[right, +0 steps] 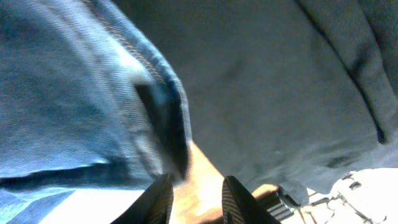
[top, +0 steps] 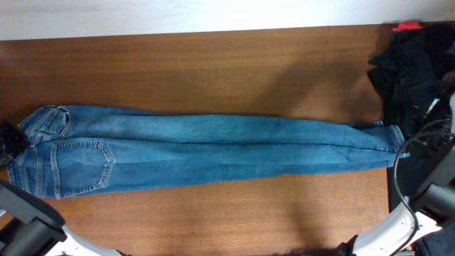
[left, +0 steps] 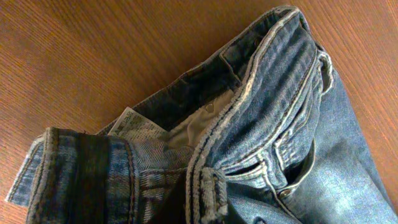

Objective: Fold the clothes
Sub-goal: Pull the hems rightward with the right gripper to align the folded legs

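Note:
The blue denim jeans (top: 213, 146) lie flat and lengthwise across the wooden table (top: 213, 71), waistband at the left, leg hems at the right edge. My left gripper (top: 8, 146) is at the waistband. In the left wrist view the waistband and front pocket (left: 249, 124) fill the frame, bunched up close over the jaws, which are hidden under denim. My right gripper (right: 198, 180) is open and empty, its fingertips just short of the leg hem (right: 155, 124), with bare table showing between them.
A pile of dark clothing (top: 416, 64) lies at the far right beyond the table edge and also shows in the right wrist view (right: 280, 81). A white paper label (left: 134, 127) sticks out inside the waistband. Cables (top: 419, 139) hang by the right arm.

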Robot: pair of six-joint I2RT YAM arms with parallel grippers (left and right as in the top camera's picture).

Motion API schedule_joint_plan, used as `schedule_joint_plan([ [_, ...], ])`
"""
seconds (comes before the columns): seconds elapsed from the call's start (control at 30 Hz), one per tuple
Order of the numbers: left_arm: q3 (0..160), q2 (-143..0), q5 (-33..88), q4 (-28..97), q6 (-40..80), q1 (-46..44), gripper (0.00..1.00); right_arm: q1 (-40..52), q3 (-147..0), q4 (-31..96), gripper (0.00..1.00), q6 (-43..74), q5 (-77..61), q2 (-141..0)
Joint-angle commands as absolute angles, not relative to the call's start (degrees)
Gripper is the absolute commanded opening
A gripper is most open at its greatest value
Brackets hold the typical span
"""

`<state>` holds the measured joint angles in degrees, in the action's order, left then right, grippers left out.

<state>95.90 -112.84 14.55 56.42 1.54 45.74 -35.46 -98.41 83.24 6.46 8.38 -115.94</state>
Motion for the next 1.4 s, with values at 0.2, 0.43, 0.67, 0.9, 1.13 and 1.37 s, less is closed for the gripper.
schedule_joint_plan([
  [0.2, 96.42, -112.60, 13.72, 55.99, 2.11, 46.68, 0.09, -38.54, -98.35, 81.28, 0.52, 5.74, 0.40, -115.66],
  [0.43, 96.42, -112.60, 13.69, 56.01, 2.11, 46.68, 0.14, -38.54, -97.38, 77.95, 0.59, 1.23, -8.58, -115.66],
  [0.67, 96.42, -112.60, 11.94, 57.01, 2.09, 46.68, 0.37, -38.57, -97.38, 77.91, 0.59, -0.25, -11.35, -115.66],
  [0.9, 96.42, -112.60, 9.15, 57.17, 2.11, 46.68, 0.47, -38.57, -97.38, 78.46, 0.59, -0.23, -10.09, -115.66],
  [1.13, 96.42, -112.60, 23.14, 45.82, 2.11, 46.44, 0.67, -38.54, -97.38, 78.61, 0.59, -0.23, -10.11, -115.66],
  [1.37, 96.42, -112.60, 23.16, 46.11, 2.09, 46.22, 0.67, -38.54, -97.38, 78.65, 0.59, -0.21, -10.11, -115.66],
])
